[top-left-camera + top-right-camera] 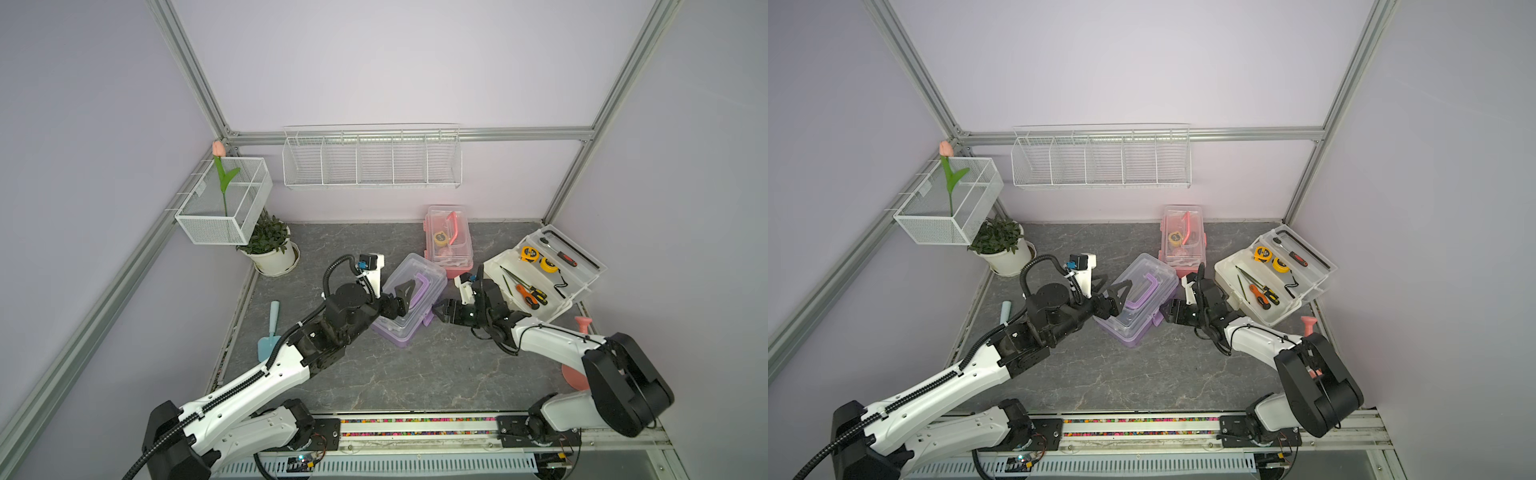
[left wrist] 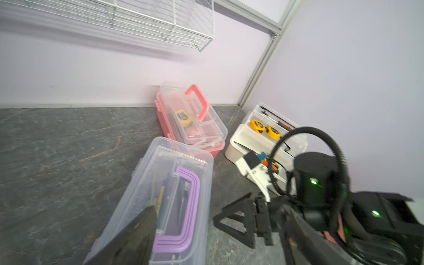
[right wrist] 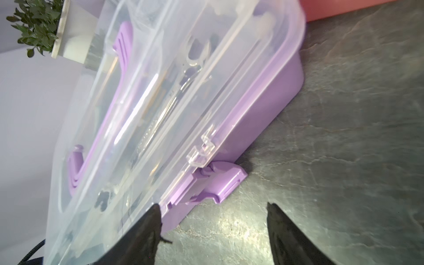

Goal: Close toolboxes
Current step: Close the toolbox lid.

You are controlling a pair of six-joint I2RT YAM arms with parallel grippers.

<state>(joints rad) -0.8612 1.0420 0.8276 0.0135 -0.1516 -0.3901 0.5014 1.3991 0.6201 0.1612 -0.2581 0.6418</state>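
"Purple toolbox [image 1: 415, 270], location?"
"Sat mid-table, lid down, latch flap [image 3: 220, 183] folded out; far corner beside pink toolbox [image 1: 451, 249]; bare table [image 1: 415, 374] nearer."
"Claws?"
"Left gripper [image 1: 1113, 281] stood spread above lid, right gripper [image 3: 213, 204] spread beside latch; both empty."

Purple toolbox [image 1: 419, 270], pink toolbox [image 1: 451, 245], white toolbox [image 1: 493, 266], grey-marbled table [image 1: 415, 374].

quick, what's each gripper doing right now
left gripper: open, over the purple toolbox lid, holding nothing
right gripper: open, empty, next to that toolbox's latch
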